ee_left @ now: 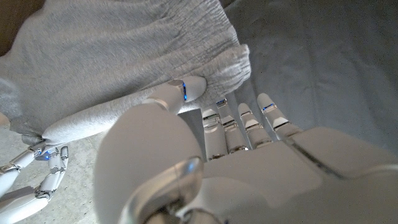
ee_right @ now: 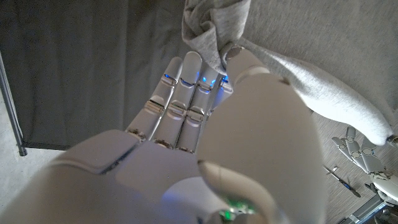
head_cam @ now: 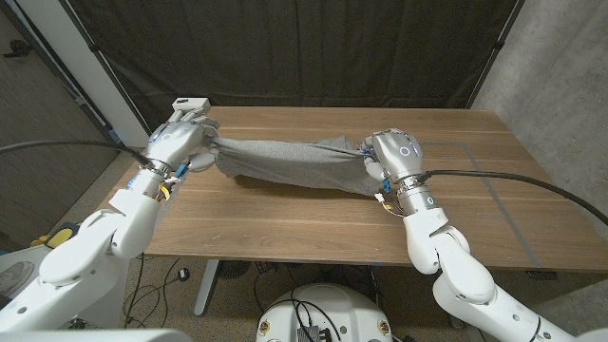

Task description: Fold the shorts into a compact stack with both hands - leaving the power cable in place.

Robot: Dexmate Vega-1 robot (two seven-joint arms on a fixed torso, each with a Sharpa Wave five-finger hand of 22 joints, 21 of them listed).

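- Right now the shorts [head_cam: 290,167] hang stretched between my two hands over the middle of the wooden table [head_cam: 285,233], clear of it in the centre.
- My left hand [head_cam: 179,141] pinches one end of the grey cloth between thumb and fingers; my right hand [head_cam: 394,157] has its fingers closed on a bunched corner of the other end.
- I judge this the spreading step, before the first fold.
- Next I'd need to carry one end across to the other, both holds firm, and lay the halves edge to edge.
- A small white block [head_cam: 191,103] sits at the table's far left edge; I can't tell whether it belongs to the power cable, so I'd steer wide of it.
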